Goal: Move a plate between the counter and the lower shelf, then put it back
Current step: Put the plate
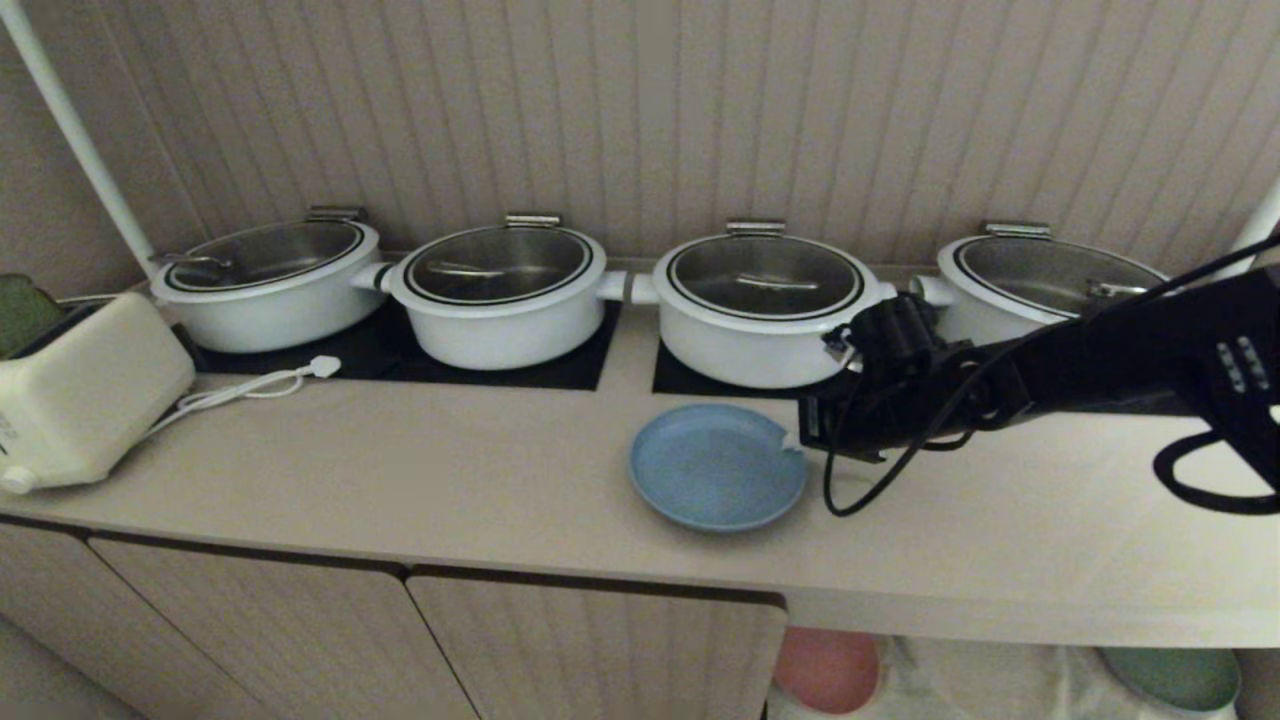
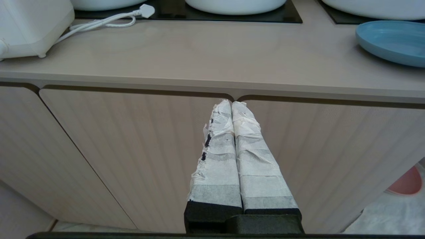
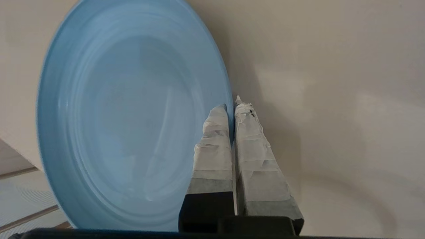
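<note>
The right claw (image 3: 234, 108) is pinching the rim of the plate (image 1: 716, 466), one finger inside and one outside. The plate is lying on the counter (image 1: 450, 470), just ahead of the claw, seemingly flat, though its underside is hidden. This looks like the start or end of a carry. If lifting, the next move needs a level raise clear of the pot (image 1: 762, 305) behind, then down toward the shelf (image 1: 1000, 680). The left claw (image 2: 231, 105) is hanging clenched, empty, before the doors (image 2: 132, 149).
</note>
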Robot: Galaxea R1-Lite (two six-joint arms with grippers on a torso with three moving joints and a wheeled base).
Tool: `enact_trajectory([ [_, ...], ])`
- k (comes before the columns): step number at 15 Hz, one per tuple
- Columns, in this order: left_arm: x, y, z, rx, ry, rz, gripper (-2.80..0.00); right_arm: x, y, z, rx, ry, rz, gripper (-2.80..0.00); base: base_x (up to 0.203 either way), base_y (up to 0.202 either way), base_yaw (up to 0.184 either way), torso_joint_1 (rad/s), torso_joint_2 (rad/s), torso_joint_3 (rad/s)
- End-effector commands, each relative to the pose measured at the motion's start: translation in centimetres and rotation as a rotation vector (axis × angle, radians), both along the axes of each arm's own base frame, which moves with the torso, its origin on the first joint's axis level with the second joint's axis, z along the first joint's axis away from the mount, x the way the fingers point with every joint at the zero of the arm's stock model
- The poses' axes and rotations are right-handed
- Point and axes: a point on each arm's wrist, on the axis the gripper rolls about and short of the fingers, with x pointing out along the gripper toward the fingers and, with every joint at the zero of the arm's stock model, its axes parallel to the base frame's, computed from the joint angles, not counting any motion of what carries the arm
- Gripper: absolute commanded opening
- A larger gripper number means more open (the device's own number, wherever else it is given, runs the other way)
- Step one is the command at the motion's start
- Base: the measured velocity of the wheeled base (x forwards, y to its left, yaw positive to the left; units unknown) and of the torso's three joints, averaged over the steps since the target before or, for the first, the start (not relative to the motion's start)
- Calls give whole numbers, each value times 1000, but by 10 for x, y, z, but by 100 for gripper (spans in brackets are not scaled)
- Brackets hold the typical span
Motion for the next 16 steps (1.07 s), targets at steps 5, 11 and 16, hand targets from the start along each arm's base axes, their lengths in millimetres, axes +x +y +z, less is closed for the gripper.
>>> enact_trajectory([
  [5,0,0,0,0,0,1,-280,0,1,-3,-1,9,1,-280,0,0,0,0,0,0],
  [11,0,0,0,0,0,1,-280,0,2,-4,-2,10,4,-280,0,0,0,0,0,0],
  [16,0,0,0,0,0,1,-280,-1,2,-1,-1,7,4,0,0,0,0,0,0,0],
])
